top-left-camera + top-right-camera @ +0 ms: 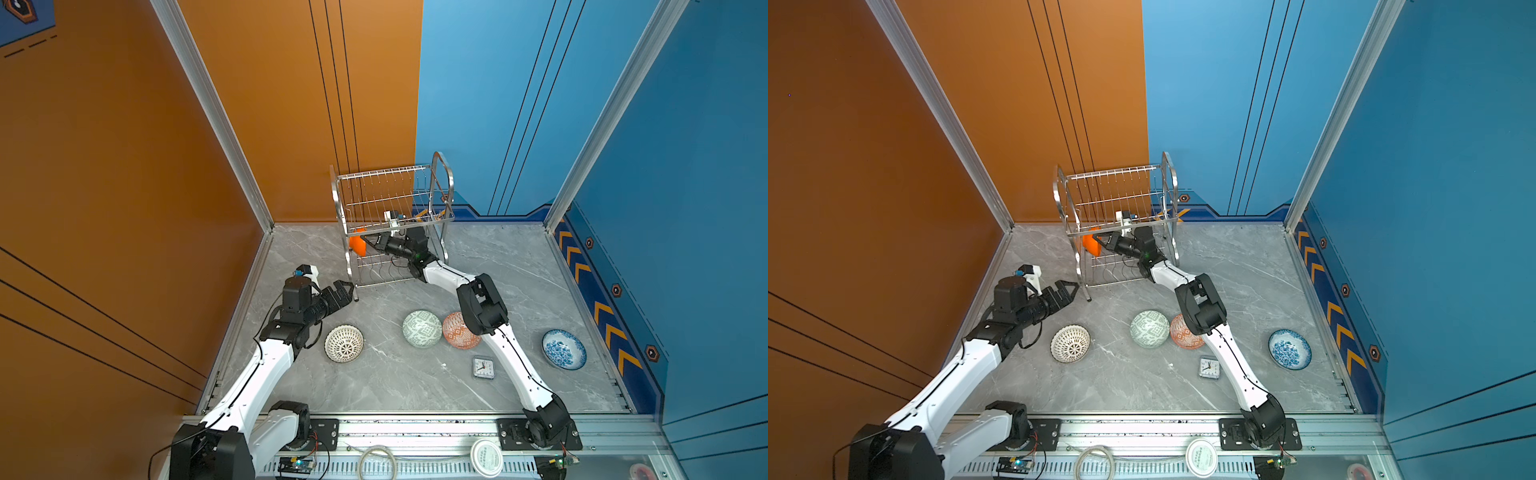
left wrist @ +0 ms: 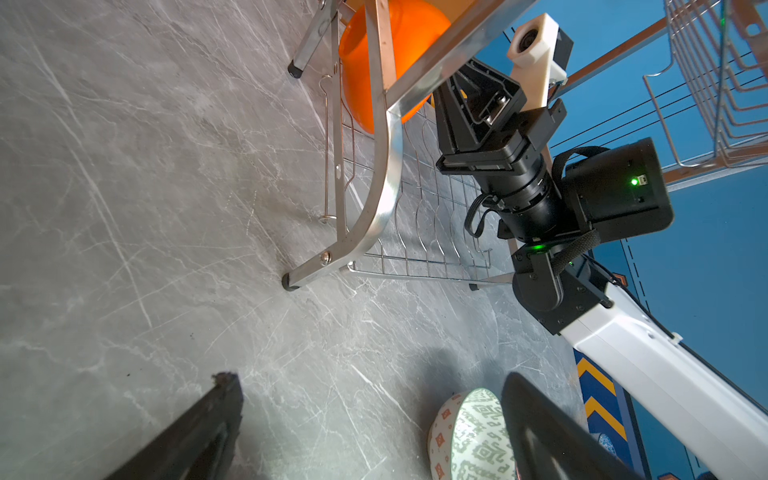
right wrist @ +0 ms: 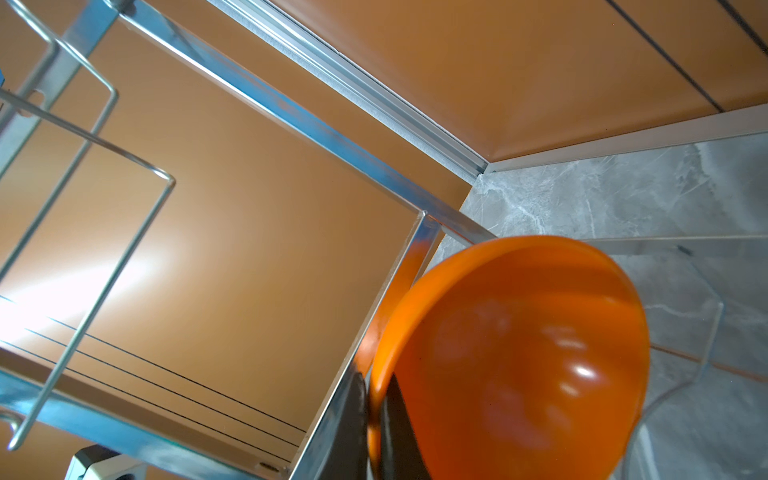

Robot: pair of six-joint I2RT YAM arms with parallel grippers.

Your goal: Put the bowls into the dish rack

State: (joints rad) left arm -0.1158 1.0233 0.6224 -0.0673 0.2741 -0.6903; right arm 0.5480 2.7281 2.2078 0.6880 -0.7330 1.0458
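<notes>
Orange bowl (image 3: 519, 353), rim pinched in the closed right hand (image 1: 366, 242), is on edge inside the dish rack (image 1: 390, 199), lower tier, 9 o'clock end. Left hand (image 1: 351, 291) gapes empty at its 7 o'clock. Released between slots, the bowl could roll out.

The dish rack (image 1: 390, 203) stands at the back middle of the table (image 1: 519, 266). Before it four bowls lie in a row: the leftmost bowl (image 1: 344, 343), the second bowl (image 1: 422, 328) just beside the third bowl (image 1: 455, 333), the rightmost bowl (image 1: 564, 349) well apart. The clock (image 1: 483, 368) lies before the third. A fifth bowl (image 1: 357, 246) is in the rack's lower tier, left end
</notes>
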